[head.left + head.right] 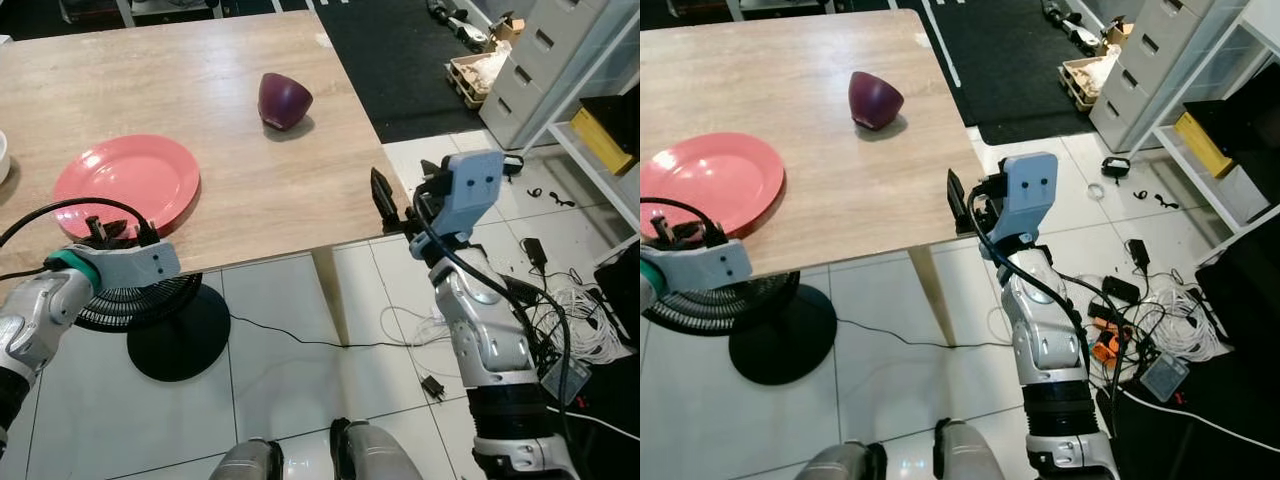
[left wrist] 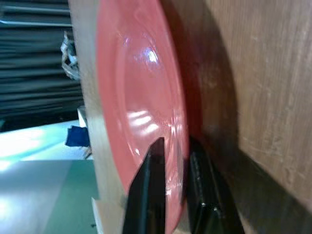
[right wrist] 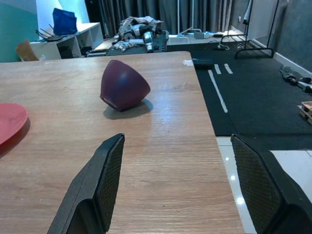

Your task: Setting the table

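Count on the wooden table (image 1: 250, 180): 1 red plate (image 1: 127, 180), 1 purple bowl (image 1: 283, 100) tipped on its side, 1 white dish (image 1: 3, 155) cut off at the left edge, type unclear. 2 grippers: left gripper (image 2: 175, 195), right gripper (image 3: 180, 190), 2 black fingers each. On the floor: 1 black fan (image 1: 165, 320), 1 black rug (image 1: 400, 50), 1 tangle of white cables (image 1: 580, 320), strand count unreadable. 1 grey drawer cabinet (image 1: 545, 60), 1 white shelf unit (image 1: 600, 160) holding 1 yellow box (image 1: 600, 140).
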You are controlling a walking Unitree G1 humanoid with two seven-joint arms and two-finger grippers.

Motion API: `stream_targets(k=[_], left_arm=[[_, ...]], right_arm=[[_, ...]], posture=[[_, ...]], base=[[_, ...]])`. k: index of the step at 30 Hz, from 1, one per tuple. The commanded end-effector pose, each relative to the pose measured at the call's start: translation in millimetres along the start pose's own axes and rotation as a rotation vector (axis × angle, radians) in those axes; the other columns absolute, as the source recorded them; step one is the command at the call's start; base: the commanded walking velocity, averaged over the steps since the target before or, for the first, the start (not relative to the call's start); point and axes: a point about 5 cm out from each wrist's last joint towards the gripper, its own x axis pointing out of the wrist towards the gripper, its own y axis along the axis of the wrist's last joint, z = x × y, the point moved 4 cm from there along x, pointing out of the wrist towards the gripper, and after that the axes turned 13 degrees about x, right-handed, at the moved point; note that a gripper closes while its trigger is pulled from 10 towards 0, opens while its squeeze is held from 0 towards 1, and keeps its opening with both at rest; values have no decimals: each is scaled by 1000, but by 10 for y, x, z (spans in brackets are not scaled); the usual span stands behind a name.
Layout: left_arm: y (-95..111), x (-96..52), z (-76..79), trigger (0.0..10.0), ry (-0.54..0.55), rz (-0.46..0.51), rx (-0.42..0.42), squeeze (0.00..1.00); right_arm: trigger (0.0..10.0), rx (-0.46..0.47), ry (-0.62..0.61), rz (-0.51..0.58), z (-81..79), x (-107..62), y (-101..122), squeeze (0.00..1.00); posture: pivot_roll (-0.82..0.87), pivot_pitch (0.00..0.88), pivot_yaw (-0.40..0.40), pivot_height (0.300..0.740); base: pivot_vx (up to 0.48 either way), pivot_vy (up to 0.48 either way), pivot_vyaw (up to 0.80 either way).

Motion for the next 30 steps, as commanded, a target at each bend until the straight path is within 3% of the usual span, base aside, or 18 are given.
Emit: stream_targets(k=[1, 8, 12, 15, 16, 17, 19, 20, 22, 25, 26, 28, 30], left_arm=[[47, -24, 300, 0, -91, 13, 2, 0], [18, -13, 301, 0, -41, 1, -35, 0], [23, 2, 162, 0, 27, 12, 21, 0], [57, 25, -110, 0, 132, 30, 69, 0], [57, 25, -110, 0, 132, 30, 69, 0], [123, 21, -297, 10000, 195, 66, 91, 0], [293, -11, -624, 10000, 277, 158, 133, 0], [293, -11, -624, 10000, 277, 158, 133, 0], [549, -85, -927, 10000, 338, 286, 172, 0], [697, -127, -1020, 10000, 360, 352, 182, 0], [985, -195, -1111, 10000, 396, 465, 192, 0], [985, -195, -1111, 10000, 396, 465, 192, 0], [1262, -232, -1145, 10000, 434, 564, 190, 0]], right_arm=[[10000, 5, -17, -14, 36, -36, -35, 0], [10000, 1, -18, -10, 46, -16, -14, 0], [10000, 5, -19, -1, 39, -7, 6, 0], [10000, 31, -21, 9, 32, 1, 38, 0], [10000, 31, -21, 9, 32, 1, 38, 0], [10000, 54, -14, 10, 18, 7, 52, 0], [10000, 137, 11, 6, -32, 24, 83, 0], [10000, 137, 11, 6, -32, 24, 83, 0], [10000, 249, 75, -4, -143, 47, 131, 0], [10000, 282, 113, 1, -205, 53, 168, 0], [10000, 365, 182, -9, -313, 50, 198, 0], [10000, 365, 182, -9, -313, 50, 198, 0], [10000, 554, 262, -45, -436, 25, 216, 0]], posture=[[-79, 82, 44, 740], [-76, 74, 40, 740], [-76, 67, 43, 740], [-73, 67, 44, 740], [-73, 67, 44, 740], [-68, 66, 44, 740], [-60, 65, 43, 740], [-60, 65, 43, 740], [-57, 60, 44, 740], [-55, 58, 43, 740], [-57, 55, 41, 740], [-57, 55, 41, 740], [-59, 49, 36, 740]], base=[[0, 0, 0], [0, 0, 0], [0, 0, 0], [0, 0, 0], [0, 0, 0], [0, 0, 0], [0, 0, 0], [0, 0, 0], [0, 0, 0], [0, 0, 0], [0, 0, 0], [0, 0, 0], [0, 0, 0]])
